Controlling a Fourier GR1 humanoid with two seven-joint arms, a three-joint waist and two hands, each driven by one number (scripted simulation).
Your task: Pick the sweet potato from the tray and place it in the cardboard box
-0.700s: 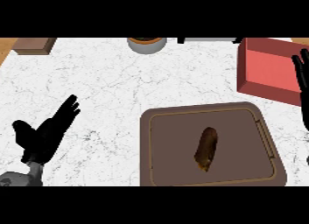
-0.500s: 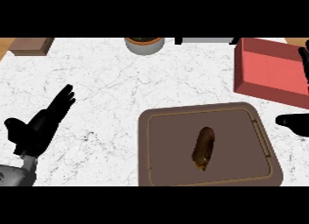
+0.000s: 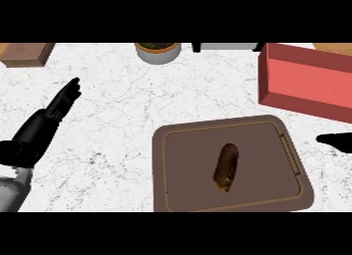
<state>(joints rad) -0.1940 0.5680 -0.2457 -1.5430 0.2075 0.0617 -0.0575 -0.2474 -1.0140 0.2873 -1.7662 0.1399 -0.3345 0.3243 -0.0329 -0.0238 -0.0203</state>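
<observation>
Fingers (image 3: 67,97) of the left robot hand (image 3: 39,130) lie straight and together, pointing up and slightly right across the white marbled bench (image 3: 134,99), away from the lower left corner where its grey forearm (image 3: 3,193) enters. This robot hand is released, holds nothing, and shows over bare bench well apart from the tray. The right robot hand (image 3: 343,141) shows only as a dark tip at the right edge, pointing left, just beside the tray's right rim and below the box; whether it is released or clenched cannot be told, and nothing is seen in it.

Between the two, the brown tray (image 3: 186,149) rests on the bench toward the lower middle. The sweet potato (image 3: 226,167) lies in it, near its centre, long axis running near to far with a slight lean to the right at the far end, the near end looking a little lighter. It touches neither robot hand.

At the upper right sits the red cardboard box (image 3: 281,79), open-topped and apart from the tray. Along the far edge stand a small pot (image 3: 158,52) and a brown block (image 3: 27,54).
</observation>
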